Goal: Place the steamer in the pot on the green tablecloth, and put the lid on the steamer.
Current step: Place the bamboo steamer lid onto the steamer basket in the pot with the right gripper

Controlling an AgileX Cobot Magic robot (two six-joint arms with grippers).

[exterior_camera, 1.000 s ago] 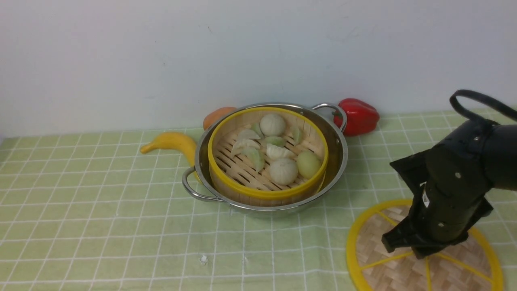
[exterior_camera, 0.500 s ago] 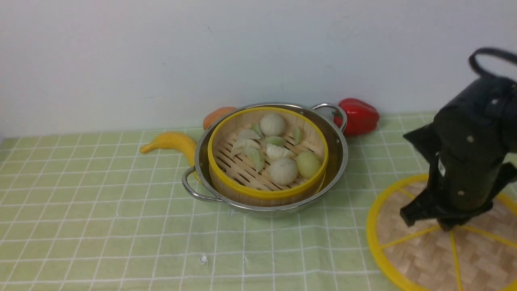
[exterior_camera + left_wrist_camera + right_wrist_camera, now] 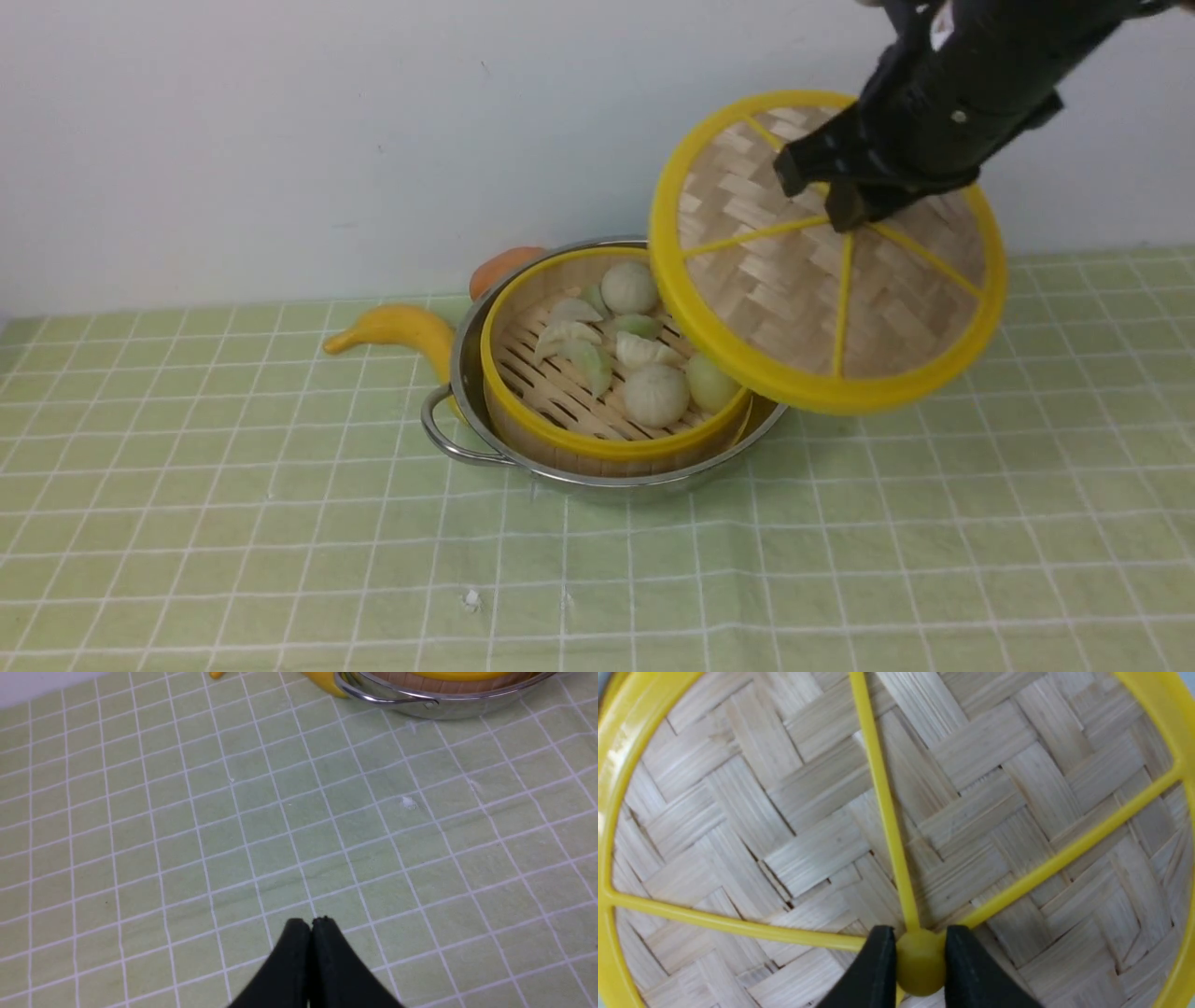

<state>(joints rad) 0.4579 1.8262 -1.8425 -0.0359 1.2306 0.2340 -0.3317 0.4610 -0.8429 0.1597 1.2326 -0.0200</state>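
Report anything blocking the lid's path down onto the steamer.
Nothing visible does. The right gripper holds the lid tilted above the right side of the steamer, whose open top holds only dumplings.

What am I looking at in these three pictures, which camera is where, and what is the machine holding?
This is a robot with two arms. The wide picture looks forward from between its arms; the other two come from cameras on its wrists. On the green tablecloth stands a steel pot with a bamboo steamer of dumplings inside; a banana lies beside it. The right gripper pinches the centre knob of the woven lid, holding it tilted in the air near the steamer. The left gripper is shut and empty, above bare cloth.
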